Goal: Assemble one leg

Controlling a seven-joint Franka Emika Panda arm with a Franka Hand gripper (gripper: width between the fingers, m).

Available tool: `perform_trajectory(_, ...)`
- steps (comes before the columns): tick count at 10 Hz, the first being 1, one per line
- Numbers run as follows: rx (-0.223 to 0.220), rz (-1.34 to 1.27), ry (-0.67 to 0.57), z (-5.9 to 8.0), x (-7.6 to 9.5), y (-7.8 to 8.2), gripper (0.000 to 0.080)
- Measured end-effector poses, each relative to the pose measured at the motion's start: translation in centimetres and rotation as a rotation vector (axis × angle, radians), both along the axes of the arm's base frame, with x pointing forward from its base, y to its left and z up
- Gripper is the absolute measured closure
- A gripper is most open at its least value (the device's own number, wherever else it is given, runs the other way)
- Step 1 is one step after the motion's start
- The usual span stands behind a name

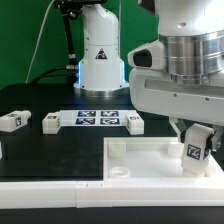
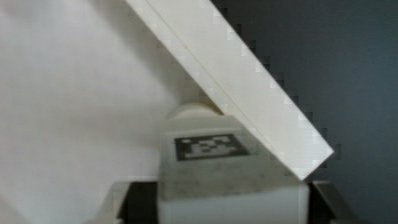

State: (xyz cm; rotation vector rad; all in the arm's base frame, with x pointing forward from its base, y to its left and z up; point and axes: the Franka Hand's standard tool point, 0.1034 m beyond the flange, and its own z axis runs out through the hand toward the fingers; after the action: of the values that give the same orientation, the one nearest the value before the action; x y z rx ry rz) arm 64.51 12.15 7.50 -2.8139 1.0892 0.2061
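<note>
The leg (image 1: 197, 147) was pinched between the fingers of the hand (image 1: 192, 138), its tag shown outward, at the corner of the large white tray-like piece (image 1: 140, 152) on the exterior view's right. Whether the two touched could not be told. Other legs (image 1: 50, 122) were left on the worktop (image 1: 60, 150) beside the marker board (image 1: 95, 119).

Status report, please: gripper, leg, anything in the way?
Gripper shut on leg. Leg held at edge of tray piece, contact unclear. No obstruction visible.

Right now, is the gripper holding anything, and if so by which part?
Yes. The gripper holds one leg, jaws shut on its two opposite sides, leaving the tagged face uncovered between them.
</note>
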Motion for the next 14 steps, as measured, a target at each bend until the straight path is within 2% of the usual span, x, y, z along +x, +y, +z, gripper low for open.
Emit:
perform_trajectory(1,0.000,-0.005,0.000,0.02,0.01,-0.03,0.0502)
perform_trajectory(3,0.002,-0.359,0.047,-0.03,0.06,-0.31,0.0502)
perform_trajectory(6,-0.016,-0.694,0.107,-0.10,-0.04,-0.10,0.0502)
perform_trajectory(9,-0.020,-0.777,0.125,-0.15,-0.11,0.22,0.0503)
perform_trajectory(10,-0.017,-0.738,0.118,-0.15,-0.12,0.23,0.0318)
perform_trajectory(11,-0.016,-0.711,0.115,-0.13,-0.13,0.24,0.0318)
perform_trajectory(12,-0.008,-0.590,0.095,-0.08,-0.13,0.16,0.0184)
perform_trajectory(13,0.004,-0.428,0.068,-0.18,-0.24,0.17,0.0156)
perform_trajectory(14,-0.004,-0.289,0.043,-0.24,-0.37,0.40,0.0156)
